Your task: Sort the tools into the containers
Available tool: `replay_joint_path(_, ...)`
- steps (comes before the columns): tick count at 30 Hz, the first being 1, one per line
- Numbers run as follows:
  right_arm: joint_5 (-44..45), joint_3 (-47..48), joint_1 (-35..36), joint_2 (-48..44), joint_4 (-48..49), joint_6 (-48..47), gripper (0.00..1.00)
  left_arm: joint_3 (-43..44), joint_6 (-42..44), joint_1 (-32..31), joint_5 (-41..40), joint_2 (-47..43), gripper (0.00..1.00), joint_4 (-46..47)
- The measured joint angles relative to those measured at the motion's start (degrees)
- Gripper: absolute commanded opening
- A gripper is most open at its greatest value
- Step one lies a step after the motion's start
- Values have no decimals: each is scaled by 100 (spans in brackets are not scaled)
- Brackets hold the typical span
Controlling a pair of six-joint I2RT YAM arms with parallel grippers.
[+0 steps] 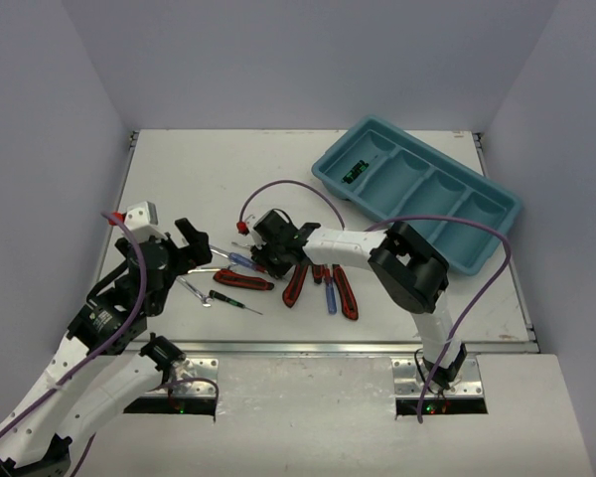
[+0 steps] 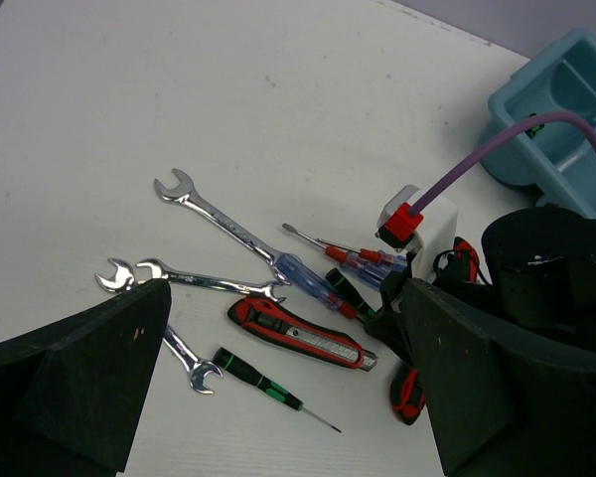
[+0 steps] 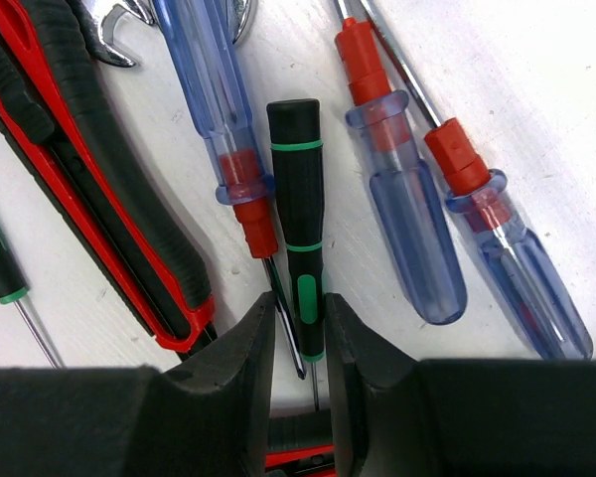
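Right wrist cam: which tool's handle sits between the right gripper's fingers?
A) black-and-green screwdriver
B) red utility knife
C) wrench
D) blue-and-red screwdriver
A: the right gripper has a finger on each side of the black-and-green screwdriver handle, while the handles of the blue-and-red screwdrivers and the utility knife lie outside the fingers.

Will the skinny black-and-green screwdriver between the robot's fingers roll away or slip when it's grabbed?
The screwdriver looks round and thin, so it would probably roll if nudged. Its handle seems to be smooth plastic, so it might slip from the right tool. It looks stiff and light, so it is likely easy to lift.
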Motion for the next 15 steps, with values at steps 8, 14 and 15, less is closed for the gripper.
replay_joint_path(8,-9,35,3,-9,22,11,4,0,16,0,27,57,100,15)
replay_joint_path(14,-11,33,4,-21,-25,11,0,0,17,0,48,59,100,42)
replay_joint_path(15,-11,29,4,-29,-32,9,2,0,17,0,48,59,100,42)
